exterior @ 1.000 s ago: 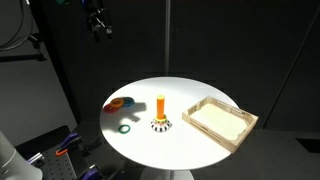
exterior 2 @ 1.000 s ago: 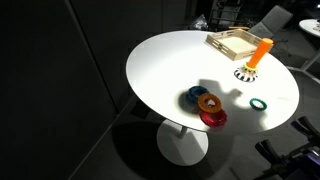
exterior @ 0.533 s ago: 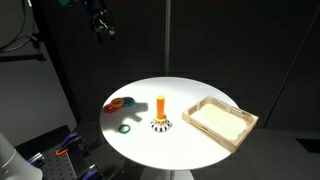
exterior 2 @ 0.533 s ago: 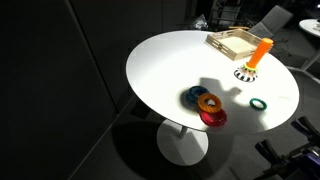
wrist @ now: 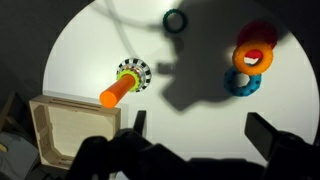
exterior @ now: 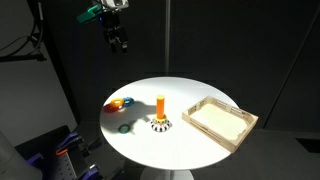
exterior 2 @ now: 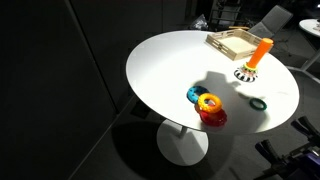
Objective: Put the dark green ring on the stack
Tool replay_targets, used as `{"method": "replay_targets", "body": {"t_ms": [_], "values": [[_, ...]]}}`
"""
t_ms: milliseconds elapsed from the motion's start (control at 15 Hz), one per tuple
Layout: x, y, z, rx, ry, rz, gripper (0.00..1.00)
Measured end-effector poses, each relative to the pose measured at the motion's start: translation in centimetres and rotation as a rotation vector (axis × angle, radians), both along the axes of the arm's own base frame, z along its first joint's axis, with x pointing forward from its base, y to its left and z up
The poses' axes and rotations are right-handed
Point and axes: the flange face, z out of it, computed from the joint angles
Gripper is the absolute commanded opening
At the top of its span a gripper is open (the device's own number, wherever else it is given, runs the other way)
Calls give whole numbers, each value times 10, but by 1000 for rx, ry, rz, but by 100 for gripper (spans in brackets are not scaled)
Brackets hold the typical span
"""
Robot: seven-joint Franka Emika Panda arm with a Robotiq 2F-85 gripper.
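The dark green ring (exterior: 125, 128) lies flat on the round white table, left of the stack; it also shows in an exterior view (exterior 2: 259, 103) and in the wrist view (wrist: 176, 20). The stack, an orange peg on a black-and-white base (exterior: 161, 112) (exterior 2: 253, 60) (wrist: 122, 86), stands upright mid-table. My gripper (exterior: 118, 38) hangs high above the table's far left, open and empty; its two dark fingers (wrist: 200, 130) frame bare table in the wrist view.
A pile of blue, red and yellow rings (exterior: 119, 103) (exterior 2: 207, 104) (wrist: 250, 65) lies at the table's edge beyond the green ring. A shallow pale wooden tray (exterior: 222, 120) (exterior 2: 233, 41) (wrist: 70, 135) sits on the other side of the peg. Dark surroundings.
The arm has swung over toward the table and lower in the exterior view. Its shadow now falls across the table near the rings. No object moved.
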Motion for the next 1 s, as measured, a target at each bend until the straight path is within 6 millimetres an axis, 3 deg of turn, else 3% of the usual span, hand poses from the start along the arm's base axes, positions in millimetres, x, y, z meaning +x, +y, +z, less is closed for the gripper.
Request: {"method": "replay_targets", "body": {"t_ms": [333,800,1000], "values": [[-1,-18,-24,83,10,-64,100],[-1,-25,-28,86,20,-79,100],[-1,-33,-41,77,57,-98,100]]}}
